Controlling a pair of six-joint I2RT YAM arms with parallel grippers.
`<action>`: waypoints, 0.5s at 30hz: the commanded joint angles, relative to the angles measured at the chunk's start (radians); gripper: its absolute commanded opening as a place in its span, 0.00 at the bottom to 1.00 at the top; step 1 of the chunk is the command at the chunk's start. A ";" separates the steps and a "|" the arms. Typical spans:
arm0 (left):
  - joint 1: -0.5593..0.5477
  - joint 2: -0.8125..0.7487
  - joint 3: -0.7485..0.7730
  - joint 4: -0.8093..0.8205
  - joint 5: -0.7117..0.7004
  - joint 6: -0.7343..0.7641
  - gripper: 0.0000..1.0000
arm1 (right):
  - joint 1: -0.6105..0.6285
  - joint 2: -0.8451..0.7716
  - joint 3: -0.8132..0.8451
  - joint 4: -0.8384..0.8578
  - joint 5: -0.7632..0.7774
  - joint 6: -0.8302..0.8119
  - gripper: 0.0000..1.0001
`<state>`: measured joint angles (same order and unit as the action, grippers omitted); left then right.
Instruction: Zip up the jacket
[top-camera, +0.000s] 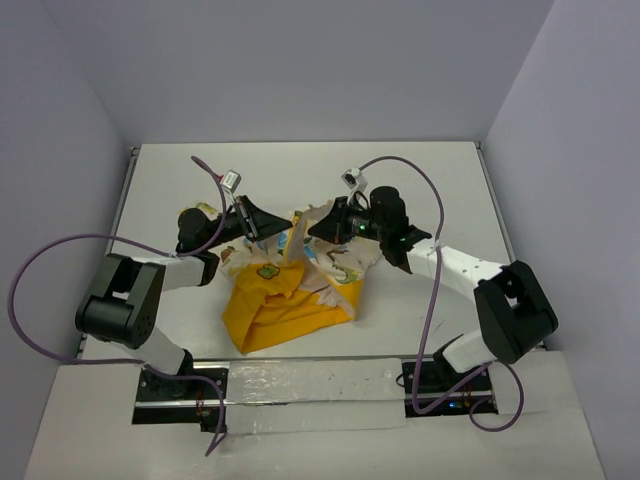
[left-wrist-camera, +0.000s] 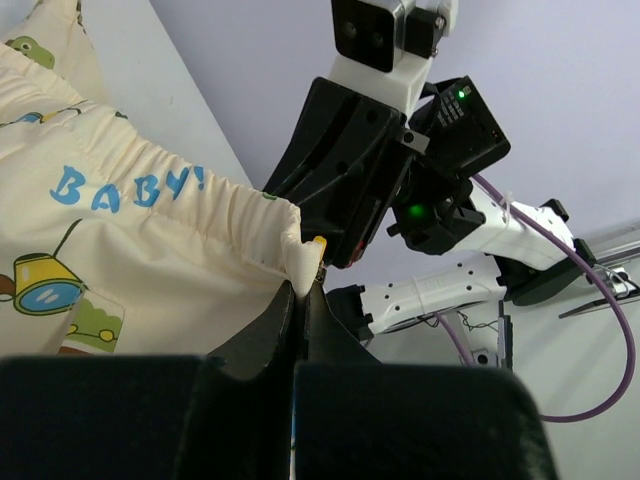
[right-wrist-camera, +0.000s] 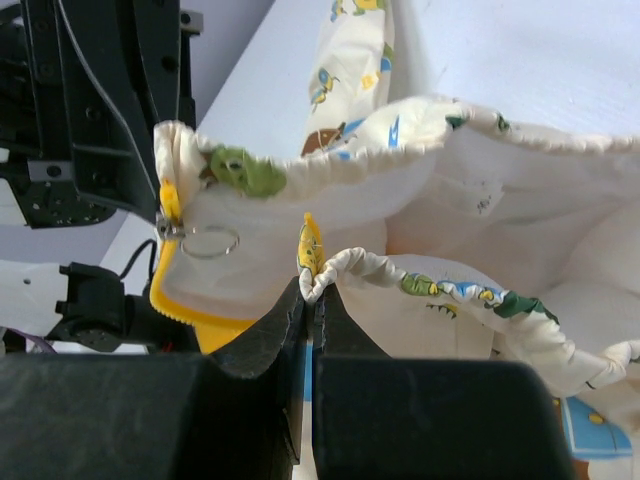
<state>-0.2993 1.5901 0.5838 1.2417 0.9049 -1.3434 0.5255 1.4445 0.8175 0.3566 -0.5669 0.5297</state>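
Cream cloth is pinched tight in both of your hands. Your left hand (left-wrist-camera: 302, 292) holds one bottom corner of the jacket (top-camera: 290, 295). Your right hand (right-wrist-camera: 312, 296) holds the other corner. The jacket sits in the middle of the worktop (top-camera: 420, 180) with its hem lifted up. I think the two zip sides must meet now. Bring the corners close and level. Aim the yellow zip end (right-wrist-camera: 309, 243) at the slider with the ring (right-wrist-camera: 212, 241). Go slowly.

the left arm (top-camera: 150, 275) and right arm (top-camera: 470, 268) reached forward and bent inward, tips facing each other, close together. the left gripper (left-wrist-camera: 302, 292) and right gripper (right-wrist-camera: 310, 292) were each pinched shut on the jacket (top-camera: 290, 310) edge.
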 joint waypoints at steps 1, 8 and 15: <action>0.000 -0.051 0.020 -0.004 0.029 0.046 0.00 | -0.002 0.031 0.059 0.130 -0.038 0.013 0.00; -0.021 -0.071 0.039 -0.092 0.030 0.109 0.00 | 0.002 0.056 0.031 0.249 -0.121 0.060 0.00; -0.029 -0.055 0.047 -0.092 0.027 0.109 0.00 | 0.010 0.019 -0.009 0.295 -0.143 0.059 0.00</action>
<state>-0.3186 1.5539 0.5901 1.1341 0.9142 -1.2661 0.5278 1.4998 0.8247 0.5392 -0.6701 0.5837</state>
